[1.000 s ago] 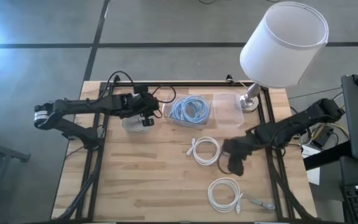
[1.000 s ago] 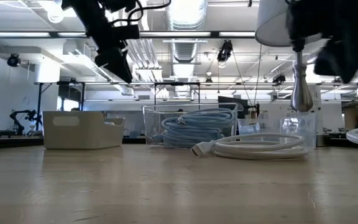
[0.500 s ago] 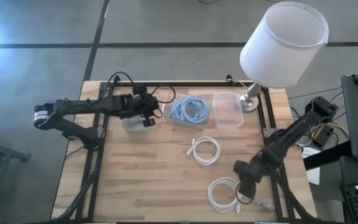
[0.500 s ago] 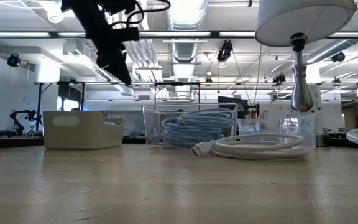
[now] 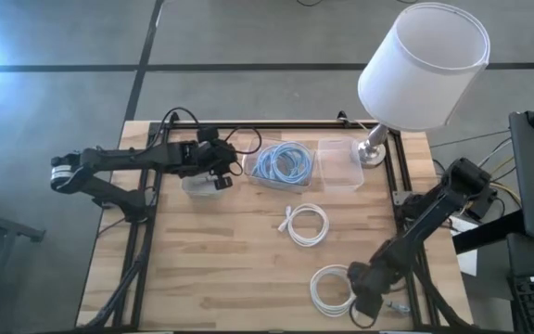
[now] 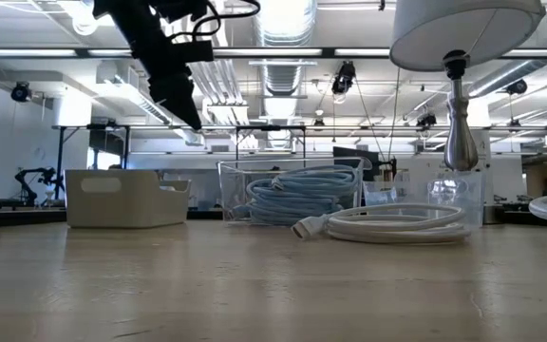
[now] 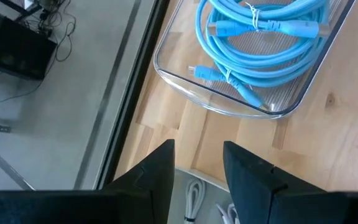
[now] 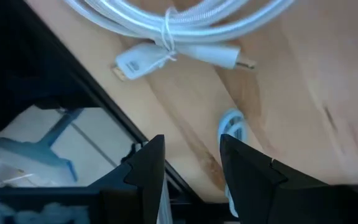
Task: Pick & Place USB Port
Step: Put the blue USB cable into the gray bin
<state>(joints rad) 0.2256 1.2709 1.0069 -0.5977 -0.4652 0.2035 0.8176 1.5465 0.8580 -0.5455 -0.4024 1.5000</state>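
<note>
The high and right wrist views show the right gripper point(image 5: 363, 299), fingers apart, empty, over the white cable point(image 5: 334, 289)

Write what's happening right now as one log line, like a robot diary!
left gripper: open, above white bin | right gripper: open, empty, over white cable coil

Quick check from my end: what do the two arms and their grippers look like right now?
Both arms are dark, jointed and slim. The left arm has a pale ring at its base end and loose black cables looping along it. The left gripper and right gripper each show two flat, black, blunt fingers. The right arm is plain black.
</note>
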